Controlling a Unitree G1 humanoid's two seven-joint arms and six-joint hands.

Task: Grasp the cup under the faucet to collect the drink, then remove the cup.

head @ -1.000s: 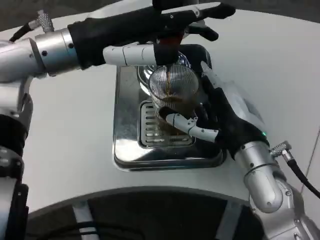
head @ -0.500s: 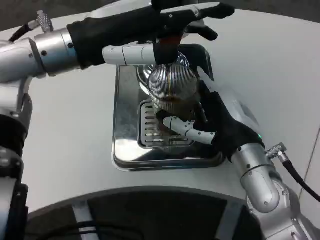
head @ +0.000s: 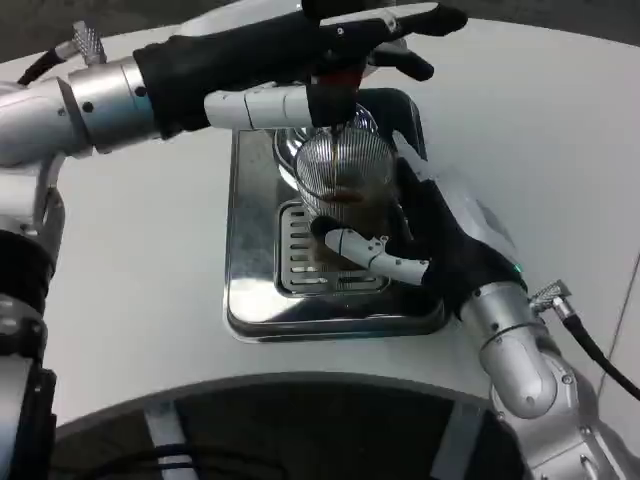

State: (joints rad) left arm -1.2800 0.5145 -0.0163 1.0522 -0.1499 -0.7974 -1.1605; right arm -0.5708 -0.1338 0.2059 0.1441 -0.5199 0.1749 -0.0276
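Ribbed glass, the cup (head: pixel 348 185) sits under the faucet (head: pixel 335 85) in the right hand's (head: pixel 440 245) grasp, now slightly farther left, still filling while the left hand (head: pixel 330 50) presses the tap.

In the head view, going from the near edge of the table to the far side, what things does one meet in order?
Front rim of the drip tray → slotted grate → ribbed cup held by the right robot hand → left robot hand on the faucet.
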